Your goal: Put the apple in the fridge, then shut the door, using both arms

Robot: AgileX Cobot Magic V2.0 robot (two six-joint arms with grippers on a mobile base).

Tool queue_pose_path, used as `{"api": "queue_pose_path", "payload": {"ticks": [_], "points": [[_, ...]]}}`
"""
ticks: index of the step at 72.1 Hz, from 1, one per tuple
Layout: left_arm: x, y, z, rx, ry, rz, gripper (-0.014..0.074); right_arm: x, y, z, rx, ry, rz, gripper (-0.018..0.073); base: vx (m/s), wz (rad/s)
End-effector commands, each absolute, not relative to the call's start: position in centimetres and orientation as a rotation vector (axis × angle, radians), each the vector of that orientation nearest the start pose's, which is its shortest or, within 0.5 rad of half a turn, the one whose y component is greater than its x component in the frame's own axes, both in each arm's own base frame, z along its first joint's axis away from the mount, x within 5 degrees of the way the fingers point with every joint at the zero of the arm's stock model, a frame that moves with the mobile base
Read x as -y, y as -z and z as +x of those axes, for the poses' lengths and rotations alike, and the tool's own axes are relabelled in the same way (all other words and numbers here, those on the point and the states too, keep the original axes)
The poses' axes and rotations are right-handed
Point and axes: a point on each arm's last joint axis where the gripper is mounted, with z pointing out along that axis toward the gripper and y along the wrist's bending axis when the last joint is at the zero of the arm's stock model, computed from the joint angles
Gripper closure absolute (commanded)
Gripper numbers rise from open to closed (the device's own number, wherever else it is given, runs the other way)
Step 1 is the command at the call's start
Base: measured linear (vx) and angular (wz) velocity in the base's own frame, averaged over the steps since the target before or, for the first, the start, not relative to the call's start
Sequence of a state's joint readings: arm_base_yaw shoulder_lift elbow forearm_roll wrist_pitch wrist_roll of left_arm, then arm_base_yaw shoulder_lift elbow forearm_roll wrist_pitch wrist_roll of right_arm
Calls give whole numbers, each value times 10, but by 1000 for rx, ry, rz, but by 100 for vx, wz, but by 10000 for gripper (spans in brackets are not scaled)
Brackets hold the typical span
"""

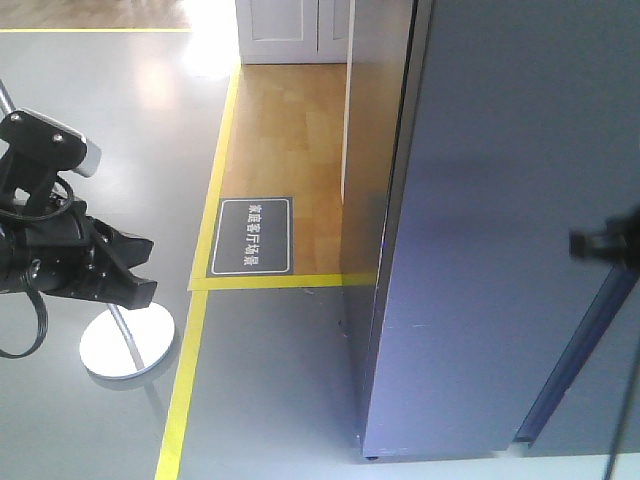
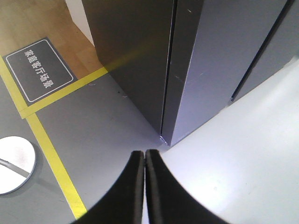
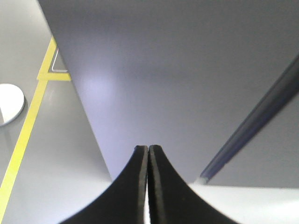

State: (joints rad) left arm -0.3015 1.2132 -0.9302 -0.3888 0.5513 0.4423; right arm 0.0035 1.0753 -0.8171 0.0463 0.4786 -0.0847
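Right wrist view: we see right gripper [image 3: 148, 151] fingers pressed together at door [image 3: 187, 93], mid-frame; left gripper [image 2: 144, 155] likewise pressed together, empty. Apple unseen. Risk: tips skid on flat panel, door left ajar.

Stood on a smooth grey floor [image 1: 270, 380], glossy enough to catch a bright patch of light near the top of the front view. Was crossed by yellow tape lines [image 1: 185, 380] marking off a strip of pale wood flooring [image 1: 285, 130]. Held a dark floor sign [image 1: 251, 236] with white characters, laid on the wood just inside the tape corner. Showed a white panelled cabinet [image 1: 290, 30] at the far end. Carried a round white stand base [image 1: 127, 346] with a thin slanted pole, left of the tape.
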Motion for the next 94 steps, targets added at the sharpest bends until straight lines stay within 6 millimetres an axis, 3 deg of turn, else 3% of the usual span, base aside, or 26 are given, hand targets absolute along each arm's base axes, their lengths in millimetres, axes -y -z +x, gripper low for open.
{"api": "queue_pose_path", "payload": {"ticks": [1,18,36,79,87,94], "points": [[92,-333,238,-2128,340,518,603,-2,-316,202,-2144,7,-70,563,0,0],[92,-333,238,-2128,340,518,603,-4,-290,157,-2191,-25,-51,563,0,0],[92,-333,238,-2128,340,518,603,-5,-290,130,-2189,-51,-46,563,0,0],[92,-335,238,-2114,329,518,603,-5,-291,125,-2193,-53,-48,563,0,0],[84,-346,231,-2027,319,437,603,-5,-291,125,-2193,-53,-48,563,0,0],[70,-343,219,-1971,317,303,603,-5,-291,125,-2193,-53,-48,563,0,0]]}}
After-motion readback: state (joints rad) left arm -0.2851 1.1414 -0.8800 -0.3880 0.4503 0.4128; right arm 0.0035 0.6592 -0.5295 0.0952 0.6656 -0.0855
